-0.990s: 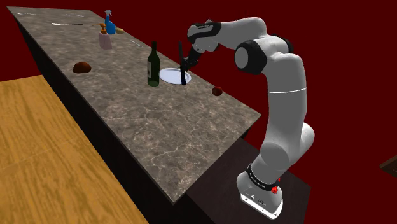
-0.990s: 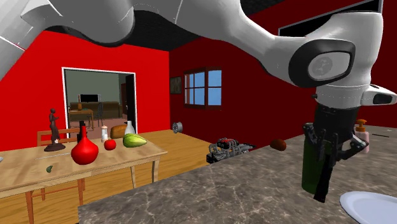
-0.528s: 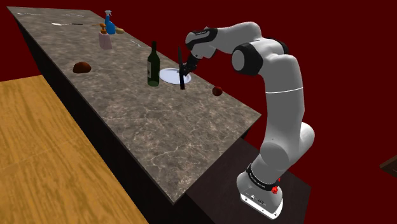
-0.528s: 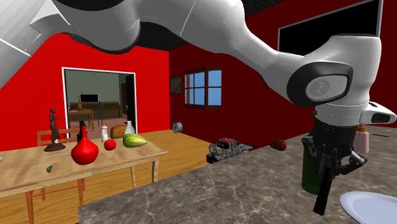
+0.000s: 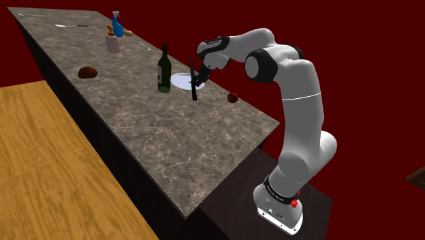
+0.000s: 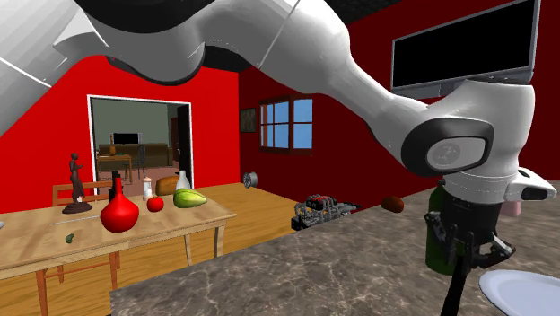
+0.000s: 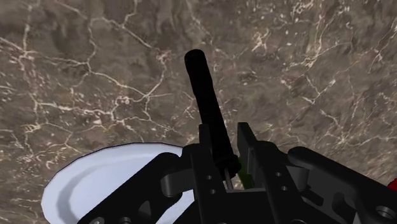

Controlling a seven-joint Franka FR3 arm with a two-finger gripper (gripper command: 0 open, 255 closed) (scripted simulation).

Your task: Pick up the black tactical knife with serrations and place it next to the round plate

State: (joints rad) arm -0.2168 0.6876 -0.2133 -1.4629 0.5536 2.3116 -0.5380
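Observation:
My gripper [image 5: 197,73] is shut on the black knife [image 5: 194,88], which hangs nearly upright over the marble counter [image 5: 170,143], its lower end close to the surface. The round white plate [image 5: 180,80] lies just behind the knife. In the second exterior view the gripper [image 6: 468,249] holds the knife [image 6: 454,289] to the left of the plate [image 6: 525,292]. In the wrist view the knife [image 7: 207,95] sticks out from between the fingers [image 7: 249,153] over bare marble, with the plate [image 7: 89,188] off to one side.
A dark green wine bottle [image 5: 164,70] stands right beside the plate, behind the gripper in the second exterior view [image 6: 436,242]. A dark red ball [image 5: 232,97], a brown lump [image 5: 87,72], a pink bottle [image 5: 112,43] and a blue spray bottle [image 5: 117,27] also sit on the counter.
The gripper has come down with the knife and shifted slightly towards the shoulder view's left, bringing the knife's lower end close to the counter beside the plate.

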